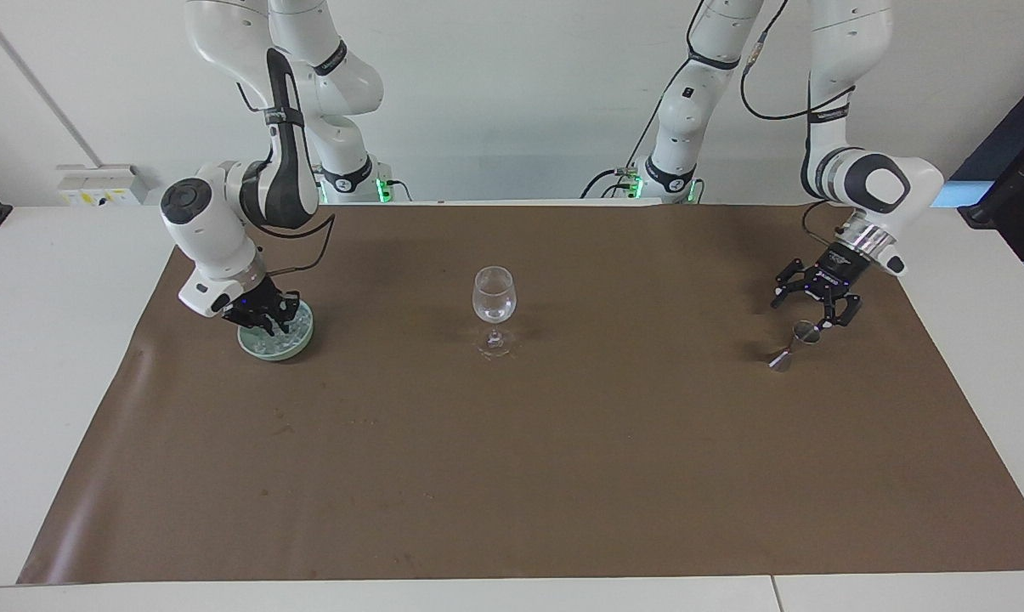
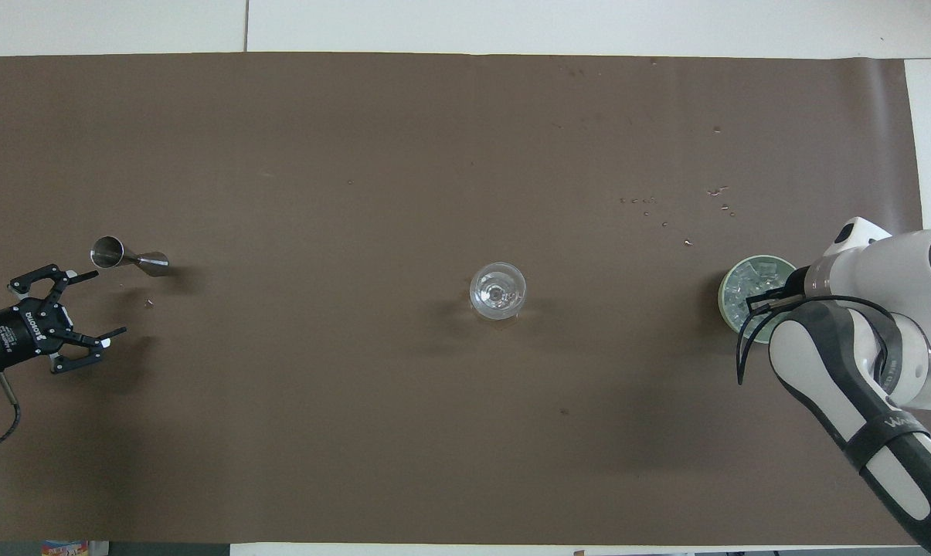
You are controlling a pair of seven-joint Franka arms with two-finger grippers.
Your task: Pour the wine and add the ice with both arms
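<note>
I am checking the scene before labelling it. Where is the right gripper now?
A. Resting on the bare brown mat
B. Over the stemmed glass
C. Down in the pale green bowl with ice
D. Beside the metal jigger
C: the right gripper sits down inside the pale green bowl among the ice.

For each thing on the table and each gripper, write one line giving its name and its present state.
wine glass: upright mid-table, no drink visible inside.
jigger: upright on the cloth, not held.
green bowl: upright, holding ice.
left gripper: open, holding nothing, near the jigger.
right gripper: down in the bowl among the ice, fingertips closed; whether it grips a chunk cannot be told.
brown cloth: flat, a few small specks near the bowl.
</note>
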